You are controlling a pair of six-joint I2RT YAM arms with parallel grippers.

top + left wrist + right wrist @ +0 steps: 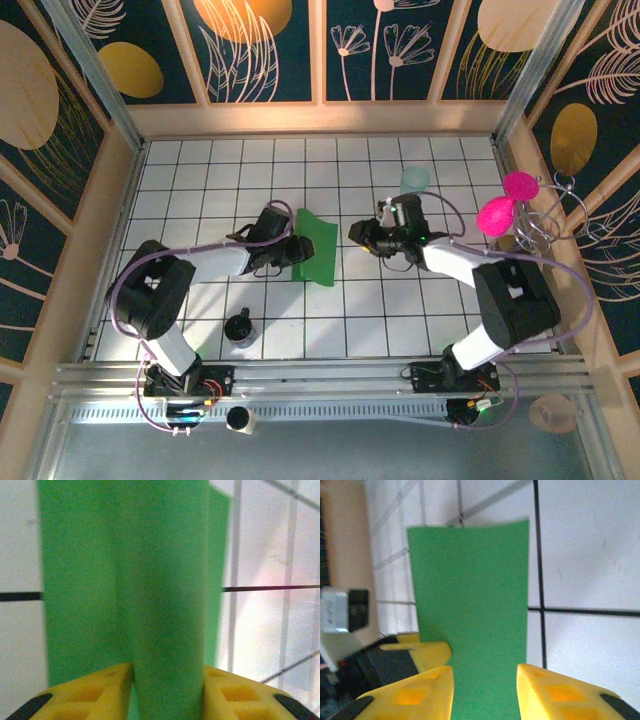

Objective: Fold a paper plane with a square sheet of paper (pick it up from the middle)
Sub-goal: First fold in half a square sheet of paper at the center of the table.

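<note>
The square sheet of paper is bright green and lies mid-table as a narrow folded rectangle, its near end lifted a little. My left gripper is at its left edge. In the left wrist view the paper bulges up as a rounded ridge, and the gripper is closing on it, its yellow fingers on both sides. My right gripper hovers just right of the sheet, apart from it. In the right wrist view this gripper is open, with the paper lying beyond it and the left gripper's fingers at the sheet's far side.
A pale teal cup stands behind the right gripper. A small black cup sits near the front left. Pink balloon-like things and a wire stand are at the right wall. Wooden walls enclose the tiled table.
</note>
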